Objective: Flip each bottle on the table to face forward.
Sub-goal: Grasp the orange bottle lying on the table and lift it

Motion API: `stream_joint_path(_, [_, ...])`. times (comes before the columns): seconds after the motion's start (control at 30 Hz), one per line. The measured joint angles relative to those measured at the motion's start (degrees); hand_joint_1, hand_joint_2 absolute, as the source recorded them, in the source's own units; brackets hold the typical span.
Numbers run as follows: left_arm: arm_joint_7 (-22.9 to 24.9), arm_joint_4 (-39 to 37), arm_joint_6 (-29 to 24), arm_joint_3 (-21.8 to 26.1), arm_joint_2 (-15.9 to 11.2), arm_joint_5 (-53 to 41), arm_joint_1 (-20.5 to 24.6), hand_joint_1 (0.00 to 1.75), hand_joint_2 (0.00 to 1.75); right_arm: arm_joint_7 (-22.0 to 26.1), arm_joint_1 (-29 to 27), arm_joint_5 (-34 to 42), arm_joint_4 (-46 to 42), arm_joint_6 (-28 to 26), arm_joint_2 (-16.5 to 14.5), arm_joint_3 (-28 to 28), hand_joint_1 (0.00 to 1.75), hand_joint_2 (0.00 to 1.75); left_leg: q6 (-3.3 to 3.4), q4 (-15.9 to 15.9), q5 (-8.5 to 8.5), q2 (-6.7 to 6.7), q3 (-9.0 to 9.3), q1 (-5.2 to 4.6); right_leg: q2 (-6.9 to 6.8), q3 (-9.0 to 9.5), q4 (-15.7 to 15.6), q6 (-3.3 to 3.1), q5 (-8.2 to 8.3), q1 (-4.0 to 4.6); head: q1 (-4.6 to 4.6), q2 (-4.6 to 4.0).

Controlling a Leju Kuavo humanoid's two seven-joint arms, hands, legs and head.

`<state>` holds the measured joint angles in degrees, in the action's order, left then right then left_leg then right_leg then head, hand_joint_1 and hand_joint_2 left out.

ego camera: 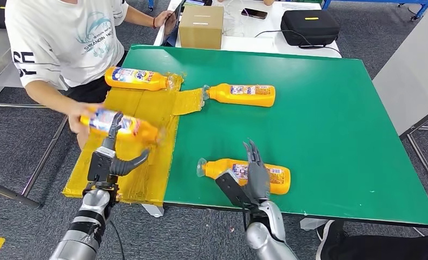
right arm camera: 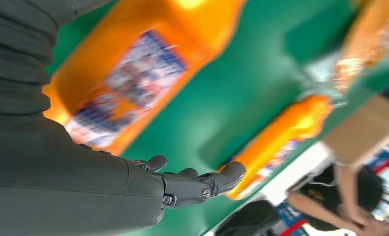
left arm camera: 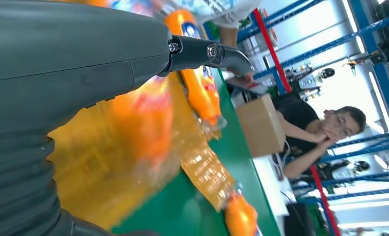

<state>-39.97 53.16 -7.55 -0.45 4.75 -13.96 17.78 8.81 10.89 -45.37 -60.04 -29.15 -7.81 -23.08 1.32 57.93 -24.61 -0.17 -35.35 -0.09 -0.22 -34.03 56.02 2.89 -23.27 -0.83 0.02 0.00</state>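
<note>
A person's hand (ego camera: 77, 120) holds a blurry bottle (ego camera: 119, 125) just past the left hand (ego camera: 111, 160). The left hand is empty, with its fingers spread wide. Farther off lies a second bottle (ego camera: 138, 78) on yellow film (ego camera: 141, 146). To the right, a third bottle (ego camera: 243, 95) lies on the green desk (ego camera: 330, 124). The right hand (ego camera: 253, 176) is open and empty, just above the nearest bottle (ego camera: 244, 174), which lies on its side.

Four orange bottles: near (ego camera: 249, 174), middle (ego camera: 243, 94), far-left (ego camera: 138, 78) lying; fourth (ego camera: 119, 125) lifted.
</note>
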Motion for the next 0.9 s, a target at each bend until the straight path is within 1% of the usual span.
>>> stream_joint_path(0.17, [1.0,1.6,2.8,0.7,1.6,1.0,-0.4,0.0,1.75,-2.8,-1.4,-5.8,-0.4,2.2,1.9,2.8,0.0,1.75,0.0,0.0,0.0,0.0,0.01,0.0,0.0,0.01,0.0,0.01,0.01,0.01,-0.01,0.0])
stream_joint_path(0.37, [1.4,2.4,5.3,1.4,2.4,2.1,-0.6,0.0,1.75,-6.6,-1.6,-12.9,-0.4,5.3,4.3,4.3,0.0,1.75,0.0,0.0,0.01,0.01,0.05,0.02,0.01,0.03,0.0,0.01,0.01,0.03,-0.01,0.0])
stream_joint_path(0.57, [1.5,2.5,6.4,2.0,2.7,2.4,-0.6,0.0,1.75,-8.6,-1.3,-16.1,-0.6,7.3,6.3,4.5,0.0,1.75,0.0,0.0,0.01,0.01,0.05,0.01,0.0,0.06,0.0,0.01,0.01,0.01,0.0,0.0])
stream_joint_path(0.6, [1.5,2.5,6.7,2.1,2.7,2.4,-0.6,0.0,1.75,-9.2,-1.1,-17.0,-0.6,8.1,6.7,4.4,0.39,1.75,0.0,0.0,0.01,0.0,0.05,0.01,0.0,0.07,0.0,0.01,0.01,0.01,0.0,0.0])
stream_joint_path(0.7, [1.4,2.5,8.5,2.3,2.8,2.5,-0.6,0.0,1.75,-9.9,0.1,-17.5,-0.7,12.8,8.0,4.3,1.7,1.75,0.01,0.0,0.01,0.01,0.08,0.0,0.01,0.1,0.0,0.02,0.02,0.01,-0.01,0.0])
stream_joint_path(0.73, [1.3,2.5,9.2,2.3,2.8,2.6,-0.6,0.0,1.75,-9.4,0.9,-16.4,-0.6,15.4,8.5,4.2,1.75,1.75,0.02,0.0,0.02,0.02,0.11,0.0,0.02,0.11,0.0,0.02,0.03,0.01,-0.01,0.0])
stream_joint_path(0.9, [0.2,1.3,13.2,2.7,2.8,3.6,0.4,0.0,1.75,-5.2,6.8,-7.5,1.6,28.7,11.4,3.6,1.75,1.75,0.01,0.0,0.0,0.24,0.41,0.0,0.13,0.23,-0.1,-0.1,0.16,0.01,-0.01,0.0])
